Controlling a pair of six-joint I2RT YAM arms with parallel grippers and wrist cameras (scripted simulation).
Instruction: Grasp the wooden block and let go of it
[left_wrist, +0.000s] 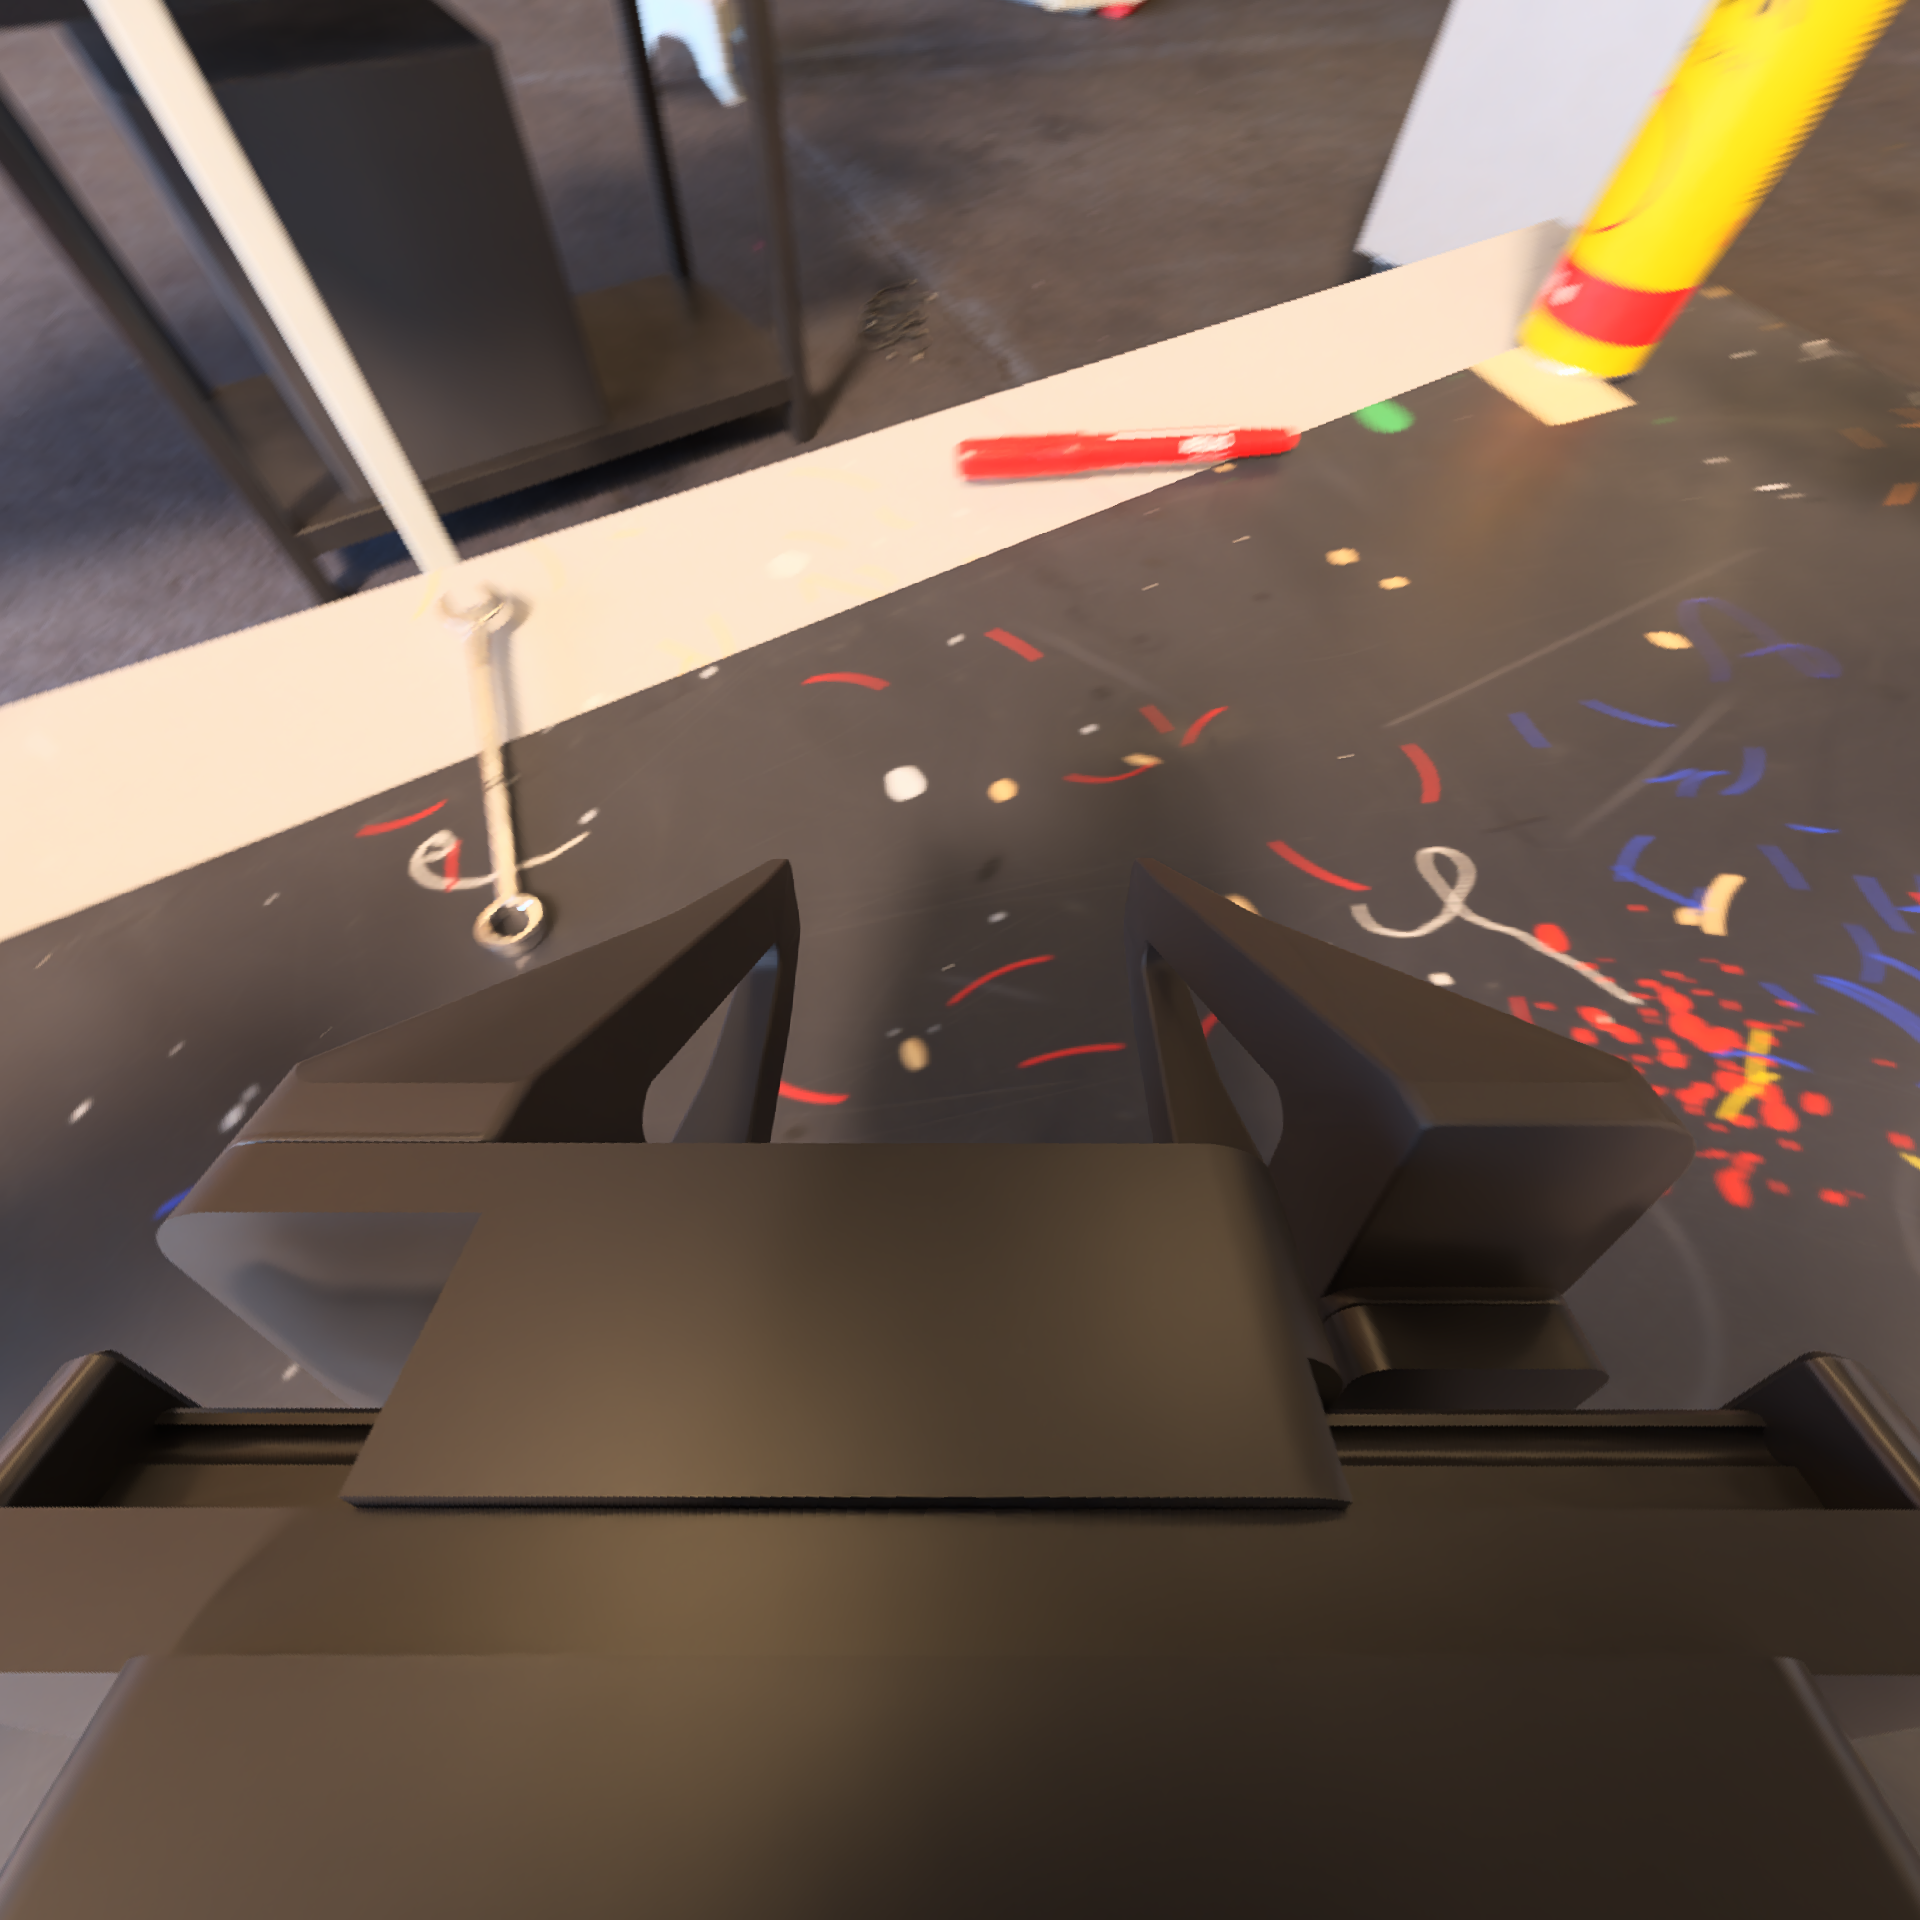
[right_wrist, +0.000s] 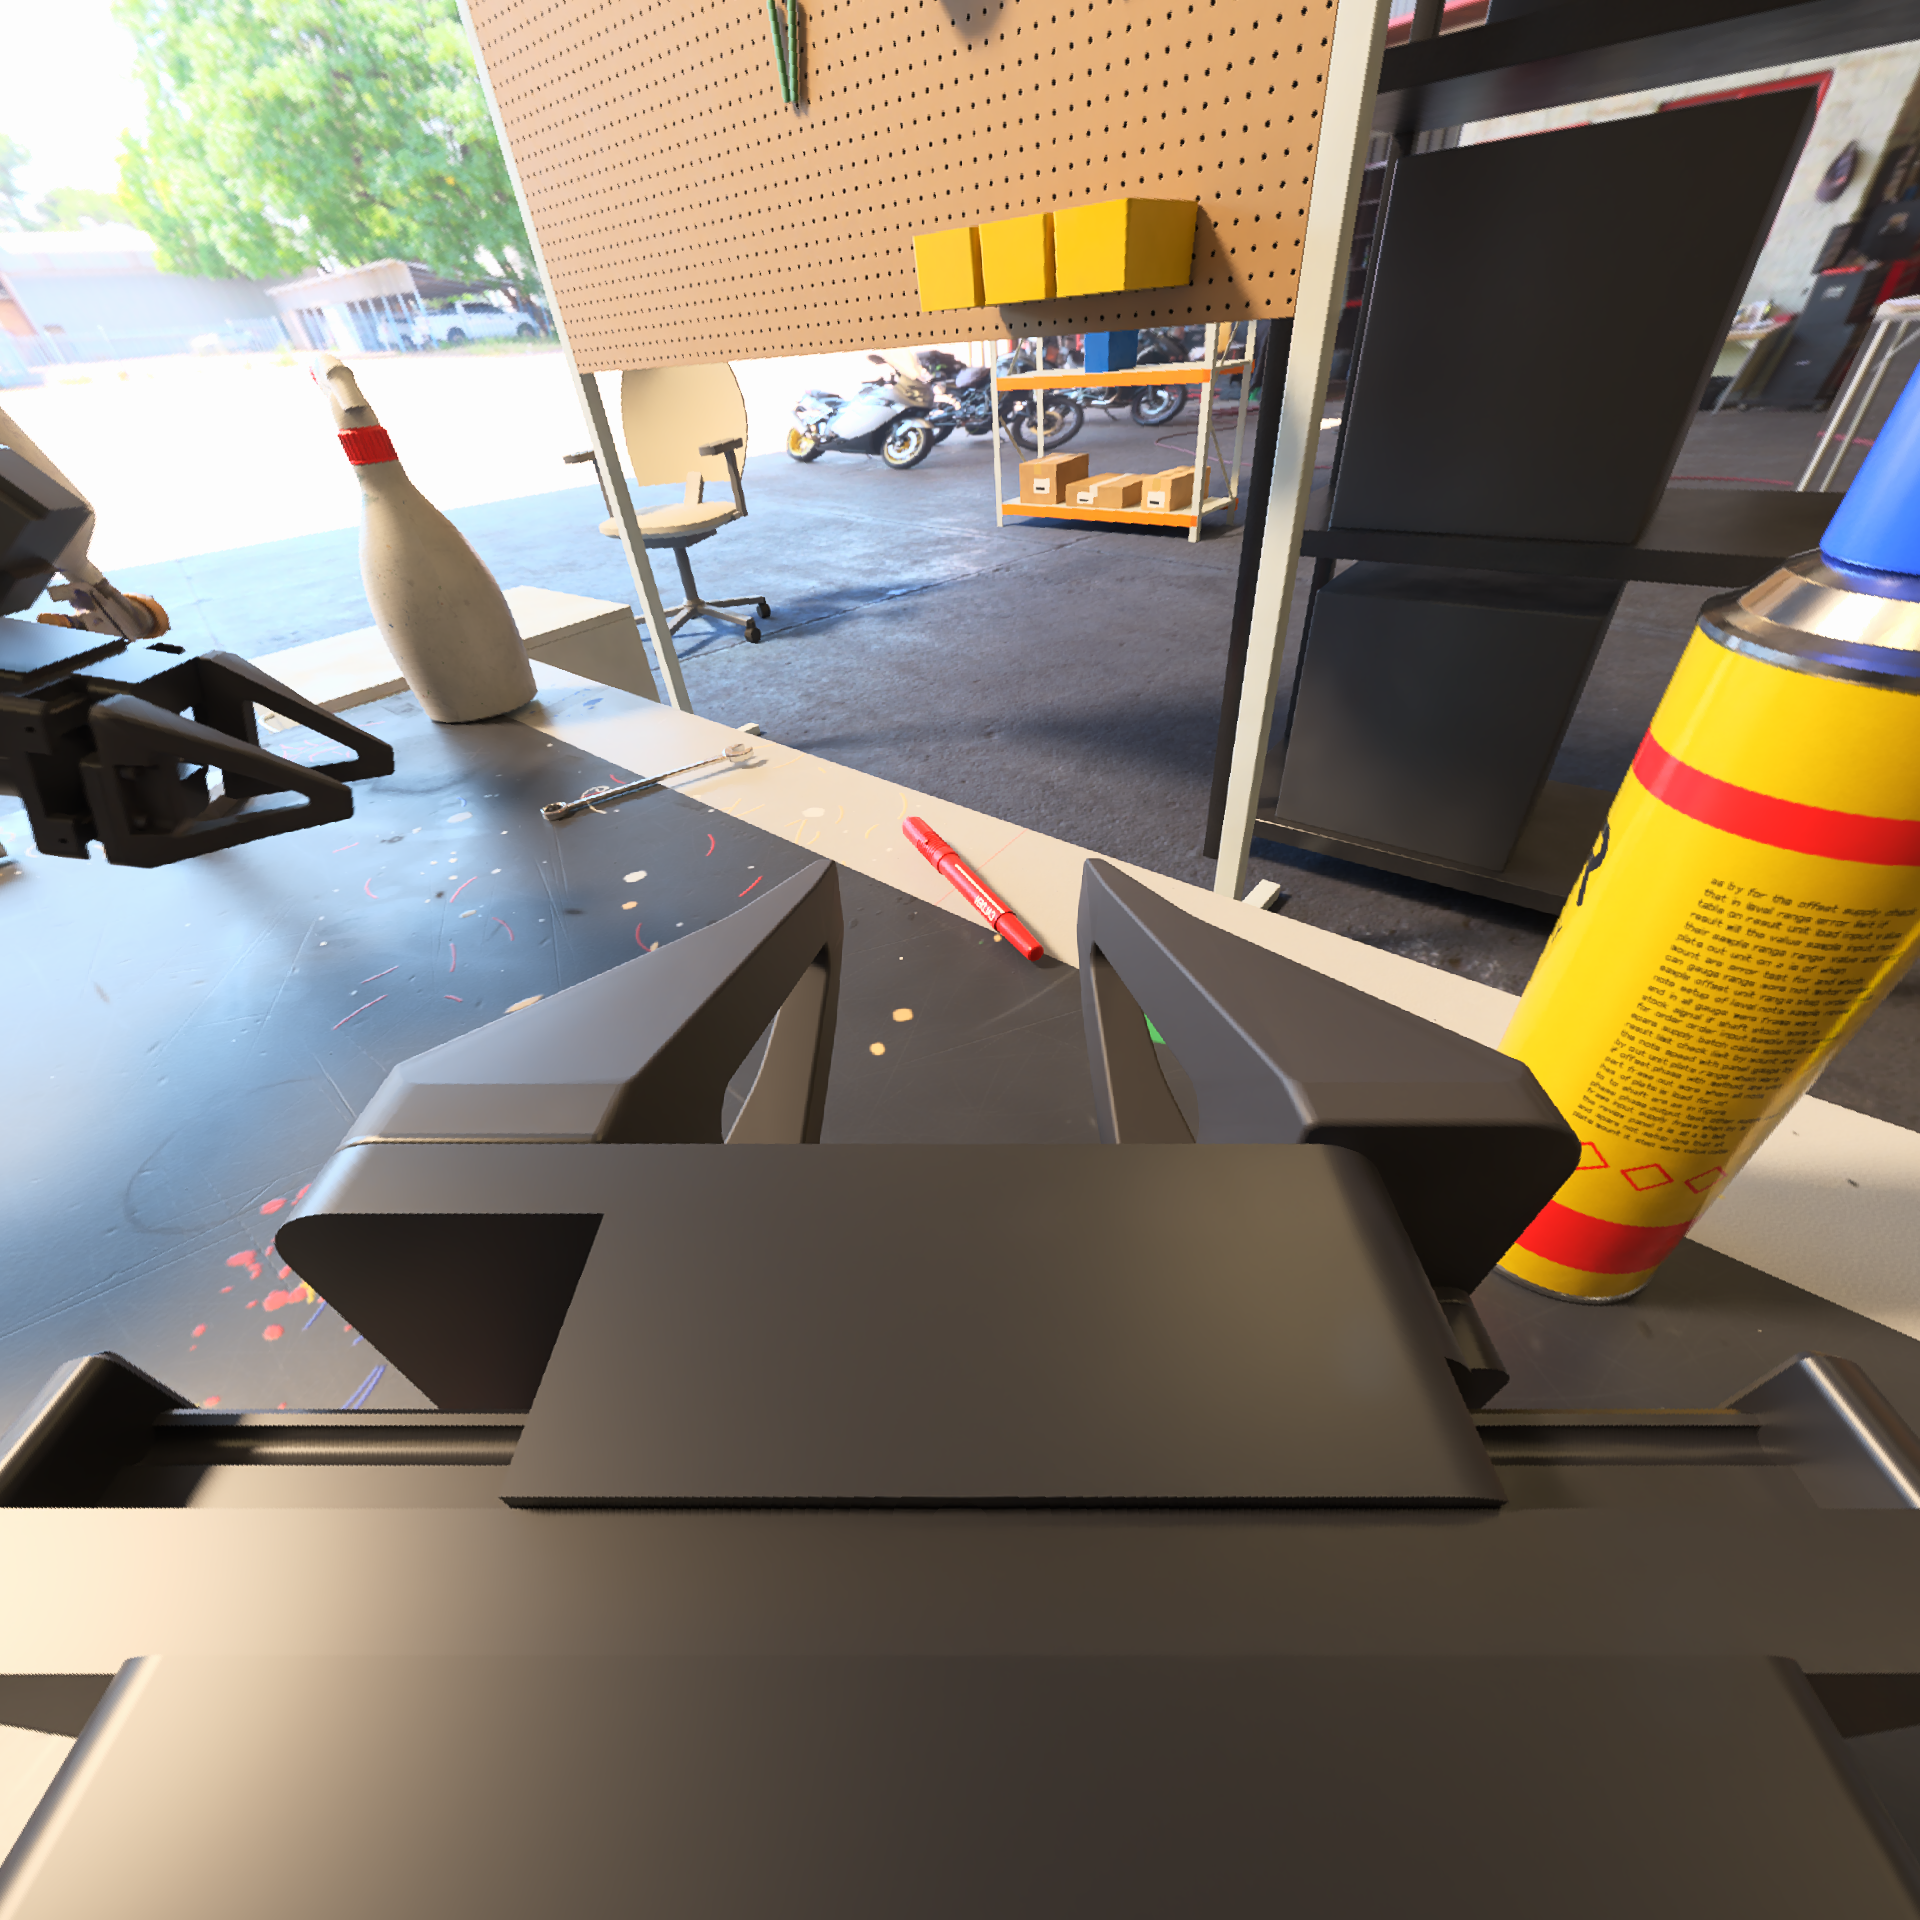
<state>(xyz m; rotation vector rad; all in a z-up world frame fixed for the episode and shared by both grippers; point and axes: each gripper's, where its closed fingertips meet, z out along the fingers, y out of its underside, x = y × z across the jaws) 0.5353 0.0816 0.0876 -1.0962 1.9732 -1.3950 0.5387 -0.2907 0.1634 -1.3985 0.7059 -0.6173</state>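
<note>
Both pairs stand apart and hold nothing: my left fingers (left_wrist: 961, 883) hang over the dark, paint-flecked bench (left_wrist: 1039, 623), my right fingers (right_wrist: 956, 883) just left of the yellow can (right_wrist: 1704, 987). A pale tan flat piece at the can's foot may be the block (left_wrist: 1558, 393); I cannot tell. Marker (left_wrist: 1122, 454) and wrench (left_wrist: 497, 769) lie by the far edge

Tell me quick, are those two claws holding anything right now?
Left gripper: open, holding nothing.
Right gripper: open, holding nothing.
</note>
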